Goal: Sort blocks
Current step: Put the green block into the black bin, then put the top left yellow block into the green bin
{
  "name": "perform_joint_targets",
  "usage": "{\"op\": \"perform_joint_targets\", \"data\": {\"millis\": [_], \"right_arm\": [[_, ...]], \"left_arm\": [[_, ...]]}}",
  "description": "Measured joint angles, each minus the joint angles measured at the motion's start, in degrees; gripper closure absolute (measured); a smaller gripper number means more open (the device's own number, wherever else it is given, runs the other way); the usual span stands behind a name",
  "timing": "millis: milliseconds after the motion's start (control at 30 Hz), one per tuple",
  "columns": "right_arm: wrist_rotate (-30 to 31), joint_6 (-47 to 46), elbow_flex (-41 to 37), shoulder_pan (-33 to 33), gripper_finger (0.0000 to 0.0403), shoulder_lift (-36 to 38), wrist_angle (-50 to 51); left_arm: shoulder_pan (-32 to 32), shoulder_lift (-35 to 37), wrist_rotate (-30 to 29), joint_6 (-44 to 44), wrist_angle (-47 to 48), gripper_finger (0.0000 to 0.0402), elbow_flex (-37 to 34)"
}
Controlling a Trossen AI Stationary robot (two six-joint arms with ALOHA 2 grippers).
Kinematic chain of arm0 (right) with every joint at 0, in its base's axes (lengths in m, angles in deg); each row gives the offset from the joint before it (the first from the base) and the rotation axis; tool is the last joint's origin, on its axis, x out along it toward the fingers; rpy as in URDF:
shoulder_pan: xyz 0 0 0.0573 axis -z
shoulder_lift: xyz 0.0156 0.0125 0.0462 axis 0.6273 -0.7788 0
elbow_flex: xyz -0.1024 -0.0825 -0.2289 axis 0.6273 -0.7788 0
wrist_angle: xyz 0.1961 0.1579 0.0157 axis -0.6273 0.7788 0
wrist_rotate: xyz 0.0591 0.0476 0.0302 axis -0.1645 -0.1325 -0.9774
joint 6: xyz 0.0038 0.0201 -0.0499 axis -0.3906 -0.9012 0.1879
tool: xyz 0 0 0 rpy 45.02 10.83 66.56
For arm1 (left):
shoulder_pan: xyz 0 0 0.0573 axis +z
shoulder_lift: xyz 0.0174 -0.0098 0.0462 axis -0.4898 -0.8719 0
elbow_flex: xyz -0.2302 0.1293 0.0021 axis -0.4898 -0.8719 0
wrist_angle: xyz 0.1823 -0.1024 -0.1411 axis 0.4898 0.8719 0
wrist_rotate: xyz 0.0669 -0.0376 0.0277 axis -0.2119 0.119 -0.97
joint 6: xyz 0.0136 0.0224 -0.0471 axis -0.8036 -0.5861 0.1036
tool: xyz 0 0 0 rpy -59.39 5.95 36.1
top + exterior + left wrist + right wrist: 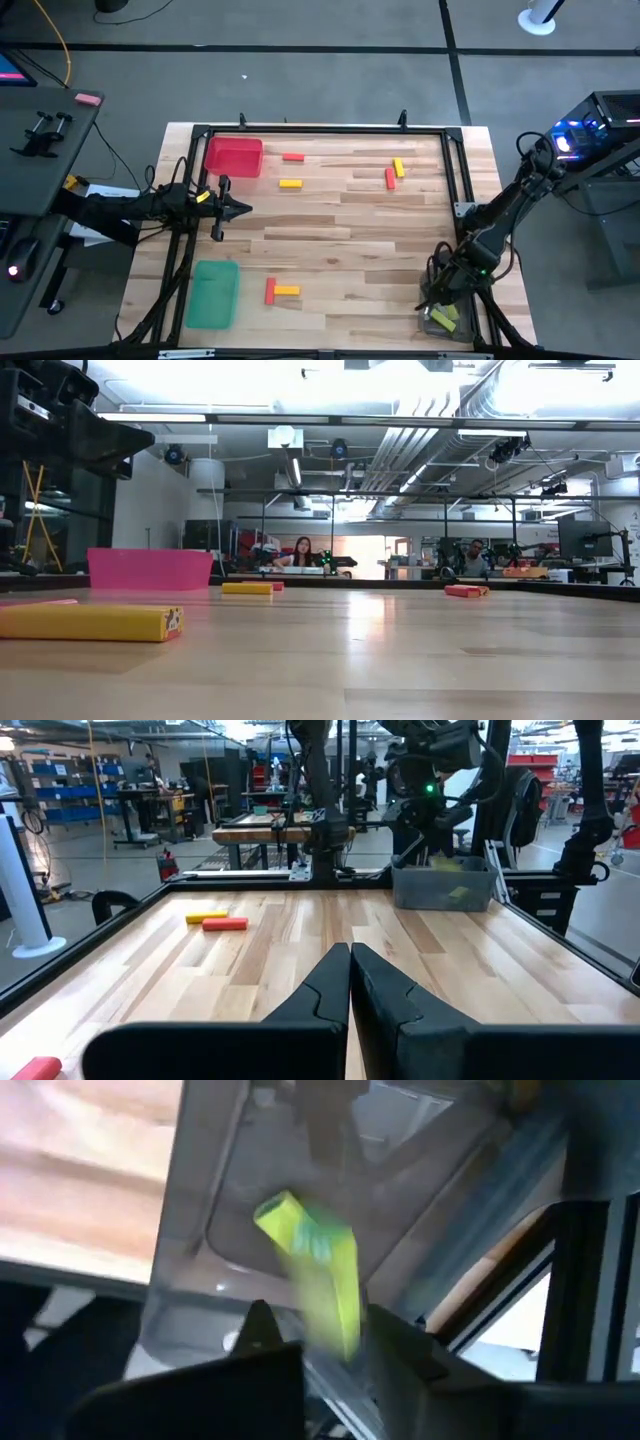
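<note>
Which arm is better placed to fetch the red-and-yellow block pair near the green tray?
Left. Its gripper, fingers shut and empty, hovers beside the red tray, nearer that red and yellow block pair. The right gripper is busy over the clear tray with a yellow-green block.

robotics lab: workbenches (270, 830), ducting (440, 435)

Left gripper (240, 209): 9 o'clock, fingers closed, level. Right gripper (440, 305): 4 o'clock, pointing down, fingers parted.
</note>
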Motion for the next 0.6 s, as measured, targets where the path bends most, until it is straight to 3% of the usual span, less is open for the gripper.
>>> {"op": "perform_joint_targets", "data": {"millis": [200,333,433,600], "right_arm": [[-1.4,5.8,2.5,0.0,0.0256,0.0,-0.4],[0.0,11.6,6.1,0.5,0.0227,0.0,-5.7],[8.8,19.3,8.4,3.1,0.0225,0.1,-17.9],[32.1,39.9,8.9,13.5,0.0230,0.1,-32.9]], "left_arm": [[0.0,0.0,0.0,0.0,0.0,0.0401,0.0],[0.0,0.0,0.0,0.0,0.0,0.0401,0.0],[0.0,0.0,0.0,0.0,0.0,0.0401,0.0],[0.0,0.0,0.0,0.0,0.0,0.0401,0.0]]}}
